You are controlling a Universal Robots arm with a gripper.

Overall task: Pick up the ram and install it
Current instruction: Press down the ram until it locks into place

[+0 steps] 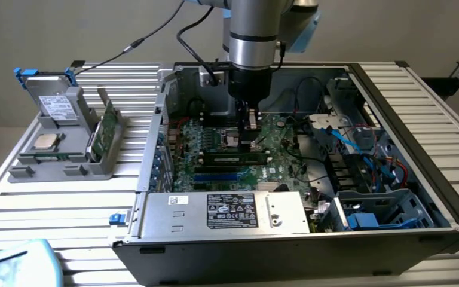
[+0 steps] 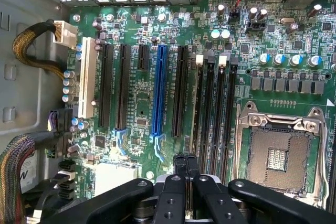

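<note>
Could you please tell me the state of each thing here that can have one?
Black metal computer case: open.
Silver processor socket: empty.
Black end effector: shut, above the large green motherboard.
Long green ram stick: standing on edge in the grey holder.

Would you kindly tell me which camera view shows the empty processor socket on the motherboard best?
The wrist view: the processor socket lies unobstructed, its metal frame and contact grid plain. In the exterior view the socket is partly hidden beside the hand.
</note>
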